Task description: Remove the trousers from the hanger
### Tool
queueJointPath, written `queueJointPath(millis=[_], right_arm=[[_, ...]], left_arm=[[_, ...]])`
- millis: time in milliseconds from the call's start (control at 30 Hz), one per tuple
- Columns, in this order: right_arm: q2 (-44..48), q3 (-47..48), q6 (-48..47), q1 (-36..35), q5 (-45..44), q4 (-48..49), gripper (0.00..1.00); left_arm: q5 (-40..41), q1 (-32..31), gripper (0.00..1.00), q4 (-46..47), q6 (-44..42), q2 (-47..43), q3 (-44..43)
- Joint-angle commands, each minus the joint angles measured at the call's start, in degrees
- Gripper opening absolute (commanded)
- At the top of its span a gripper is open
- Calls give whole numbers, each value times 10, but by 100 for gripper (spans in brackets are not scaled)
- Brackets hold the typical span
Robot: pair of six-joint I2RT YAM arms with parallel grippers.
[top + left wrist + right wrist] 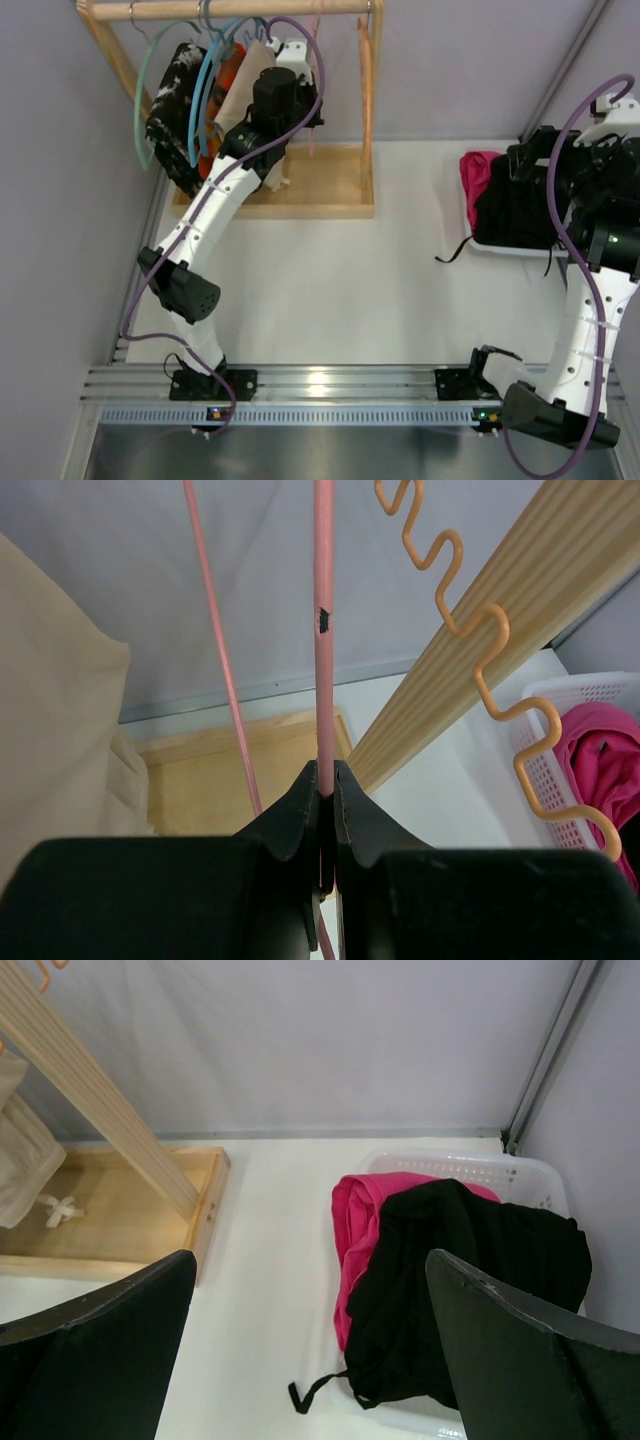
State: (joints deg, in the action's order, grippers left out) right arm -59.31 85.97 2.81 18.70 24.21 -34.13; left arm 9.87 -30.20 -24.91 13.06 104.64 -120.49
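The magenta-pink trousers (478,175) and the black trousers (515,205) lie in a white basket (480,245) at the right; the black pair lies partly over the pink. They also show in the right wrist view (355,1220) (470,1280), with a black drawstring (320,1390) hanging over the rim onto the table. My left gripper (327,772) is up at the rack (300,70), shut on the thin rod of a bare pink hanger (323,630). My right gripper (308,1260) is open and empty above the table beside the basket.
A wooden clothes rack with top rail (230,10) and base tray (320,185) stands at the back left. On it hang teal and blue hangers with black-white (175,100), orange (225,75) and beige (250,110) garments, and a bare orange wavy hanger (480,630).
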Motion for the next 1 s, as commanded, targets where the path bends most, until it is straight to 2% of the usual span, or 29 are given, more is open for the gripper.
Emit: queueJointPath(millis=[0,633,833,867,900,967], right_arm=[[11,2,4,9,9,6,99],[36,-16,-4,9,8,-5,99],[40,-21,-3,9,8,-6,99],[40,-22,-4,9,8,-6,99],[42,-23,-4,9,8,-6,99],[45,-27,-3,9,8,-6,99]], left_arm=[[7,-2,0,14,-12,17,-33],[-1,-47,0,16,-35,85,-86],[0,-47,0,15,-36,90,-79],[1,-47,4,15,-37,88,-76],[8,-47,16,15,-37,85,-70],[10,-47,26,15,-37,70,-52]])
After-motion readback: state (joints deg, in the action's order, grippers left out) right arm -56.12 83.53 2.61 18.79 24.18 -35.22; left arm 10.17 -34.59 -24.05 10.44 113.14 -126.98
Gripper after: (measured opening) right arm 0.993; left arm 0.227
